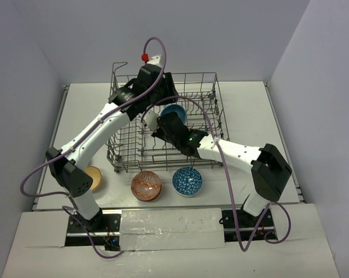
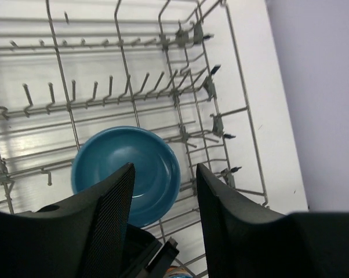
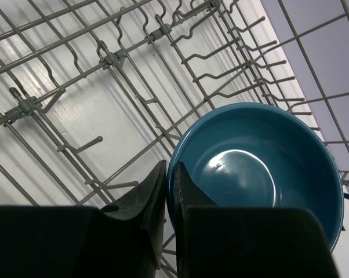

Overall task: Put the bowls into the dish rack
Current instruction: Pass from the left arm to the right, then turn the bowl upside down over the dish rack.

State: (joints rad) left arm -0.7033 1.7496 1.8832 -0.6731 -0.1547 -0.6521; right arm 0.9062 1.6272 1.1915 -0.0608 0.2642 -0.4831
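The grey wire dish rack (image 1: 211,95) stands at the back middle of the table. A plain blue bowl (image 1: 175,113) hangs tilted inside it. My right gripper (image 3: 170,174) is shut on the near rim of this blue bowl (image 3: 261,168), one finger inside and one outside. My left gripper (image 1: 166,94) hovers above the rack, open, with nothing between its fingers (image 2: 113,214); the blue bowl (image 2: 128,165) lies below and beyond them. On the table in front of the rack sit a tan bowl (image 1: 94,178), a red patterned bowl (image 1: 146,186) and a blue patterned bowl (image 1: 187,181).
Rows of upright tines (image 2: 93,92) fill the rack floor around the blue bowl. The rack's raised handle (image 1: 119,66) stands at its far left corner. Grey walls close in behind and to the right. Both arms cross above the rack.
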